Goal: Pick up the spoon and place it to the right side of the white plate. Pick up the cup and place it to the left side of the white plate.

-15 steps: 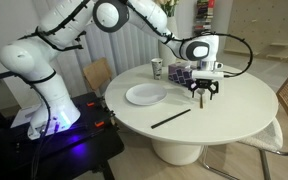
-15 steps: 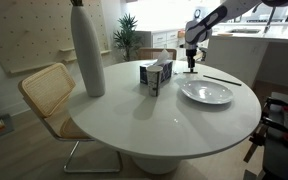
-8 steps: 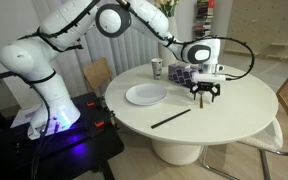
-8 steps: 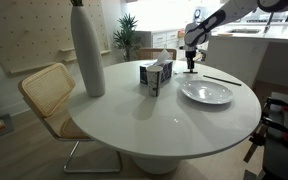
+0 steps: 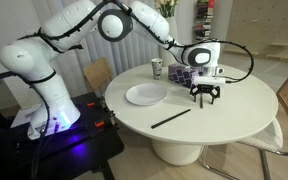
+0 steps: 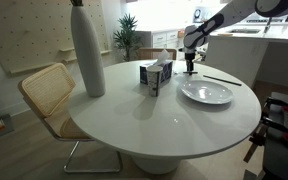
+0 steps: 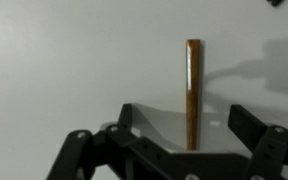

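Wrist view: the gripper point(image 7: 184, 128) stands over the white table point(image 7: 64, 60), jaws spread wide. The spoon point(image 7: 193, 90) lies between them, nearer one finger. It appears as a slim bar with a brownish cast running away from the camera, and its bowl cannot be made out. An exterior view also shows the spoon, as a small brown stick.

In an exterior view, the gripper point(image 5: 203, 97) hangs low over the table point(image 5: 234, 125), well to one side of the white plate point(image 5: 145, 95). The cup point(image 5: 157, 68) stands beyond the plate, just beside a purple tissue box point(image 5: 180, 73). A thin black stick point(image 5: 171, 118) lies on the near side of the plate.

In an exterior view from the opposite side, the gripper point(image 6: 190, 69) is seen past the tissue box point(image 6: 156, 76). The plate point(image 6: 206, 92) is nearer the camera, with the stick point(image 6: 221, 79) behind it. A tall white vase point(image 6: 87, 50) stands apart on the table point(image 6: 154, 125); the cup stands in front of the tissue box.

Surroundings: the table is round and glossy white. A cane-backed chair point(image 6: 46, 92) is drawn up to it, a potted plant point(image 6: 127, 35) stands behind, and the arm rises from a black stand point(image 5: 54, 140).
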### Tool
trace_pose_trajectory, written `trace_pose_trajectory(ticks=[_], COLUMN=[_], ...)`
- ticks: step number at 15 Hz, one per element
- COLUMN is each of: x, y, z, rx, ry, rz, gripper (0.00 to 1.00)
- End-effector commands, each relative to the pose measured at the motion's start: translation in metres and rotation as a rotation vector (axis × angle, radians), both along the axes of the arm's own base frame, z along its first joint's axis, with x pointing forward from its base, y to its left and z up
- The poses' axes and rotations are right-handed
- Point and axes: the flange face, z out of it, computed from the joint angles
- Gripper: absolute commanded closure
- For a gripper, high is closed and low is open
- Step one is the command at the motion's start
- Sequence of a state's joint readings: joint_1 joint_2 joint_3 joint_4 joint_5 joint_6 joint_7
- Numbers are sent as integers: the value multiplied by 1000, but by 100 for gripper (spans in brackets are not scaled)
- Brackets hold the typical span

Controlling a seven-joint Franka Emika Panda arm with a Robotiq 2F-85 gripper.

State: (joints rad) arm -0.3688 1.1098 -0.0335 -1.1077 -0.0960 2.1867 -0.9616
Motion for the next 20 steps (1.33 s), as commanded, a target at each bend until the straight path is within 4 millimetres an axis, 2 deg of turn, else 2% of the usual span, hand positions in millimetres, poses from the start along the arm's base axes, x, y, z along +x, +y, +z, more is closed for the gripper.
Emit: trace_pose_trajectory(ticks=[1,2,11,17,20], x=[6,7,13,15,14], y=[2,3,7,11,15], z=[-1,0,11,14,32], rx=[6,5,-1,-3,-6], ry=[9,10,6,8,11], rz=[24,24,24,18,-7], gripper=[29,31,98,97,97])
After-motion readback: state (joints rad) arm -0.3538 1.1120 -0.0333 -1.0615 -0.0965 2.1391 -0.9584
